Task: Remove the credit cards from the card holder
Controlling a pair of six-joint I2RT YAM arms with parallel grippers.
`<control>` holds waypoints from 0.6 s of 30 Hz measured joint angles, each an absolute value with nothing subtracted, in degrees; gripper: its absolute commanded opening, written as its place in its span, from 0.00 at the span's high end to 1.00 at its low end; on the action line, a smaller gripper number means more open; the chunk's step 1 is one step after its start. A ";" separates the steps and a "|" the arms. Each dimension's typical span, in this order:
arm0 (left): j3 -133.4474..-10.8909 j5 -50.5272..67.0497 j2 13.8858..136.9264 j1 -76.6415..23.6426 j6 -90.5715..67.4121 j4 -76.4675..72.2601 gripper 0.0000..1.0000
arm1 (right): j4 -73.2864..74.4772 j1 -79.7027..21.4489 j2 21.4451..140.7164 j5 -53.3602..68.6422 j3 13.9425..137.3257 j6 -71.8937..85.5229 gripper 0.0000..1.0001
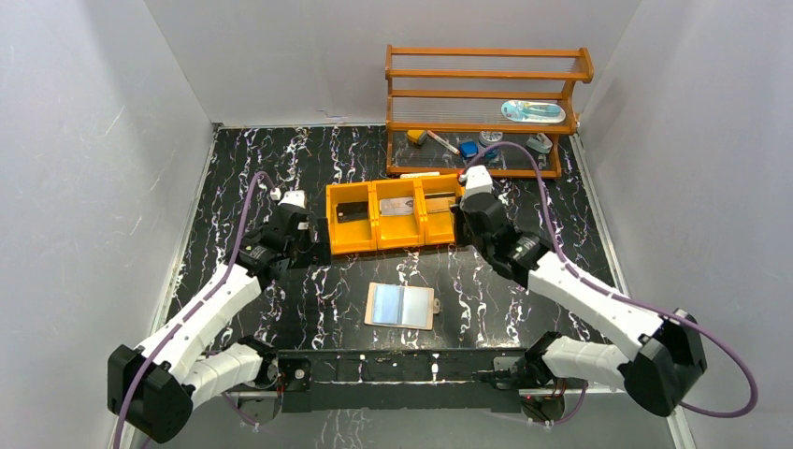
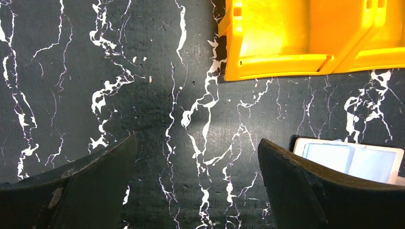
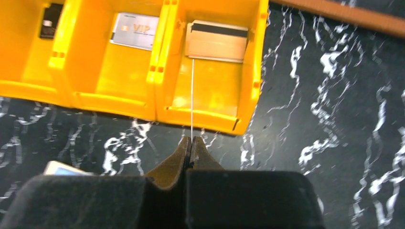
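The card holder [image 1: 400, 305] lies open and flat on the table, silvery blue inside with a tan edge; its corner shows in the left wrist view [image 2: 351, 157]. No card shows in it. My right gripper [image 3: 191, 140] is shut on a thin credit card [image 3: 192, 95] seen edge-on, held over the right compartment of the orange tray [image 3: 210, 114]. A tan card with a black stripe [image 3: 217, 40], a silver VIP card [image 3: 135, 31] and a dark card [image 3: 49, 21] lie in the tray compartments. My left gripper [image 2: 196, 143] is open and empty above the bare table, left of the holder.
The orange three-compartment tray [image 1: 393, 245] stands behind the holder, between my left gripper [image 1: 309, 245] and my right gripper [image 1: 458, 223]. A wooden shelf rack [image 1: 482, 94] with small items stands at the back right. Grey walls close in the table.
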State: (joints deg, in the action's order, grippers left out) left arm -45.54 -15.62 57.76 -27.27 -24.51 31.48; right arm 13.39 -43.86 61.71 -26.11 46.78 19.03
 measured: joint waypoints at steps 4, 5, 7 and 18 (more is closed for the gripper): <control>-45.54 -15.64 58.81 -27.27 -24.14 31.51 0.02 | 13.32 -39.83 67.92 -20.97 51.18 6.90 1.00; -45.54 -15.68 58.83 -27.27 -24.03 31.53 0.02 | 13.32 -38.63 69.52 -18.83 52.25 3.68 1.00; -45.54 -15.79 58.72 -27.27 -23.97 31.51 0.02 | 13.06 -36.86 72.31 -15.25 54.06 -2.22 1.00; -45.54 -16.05 56.40 -27.24 -23.49 31.35 0.02 | 11.60 -34.83 86.63 -9.63 60.86 -27.53 1.00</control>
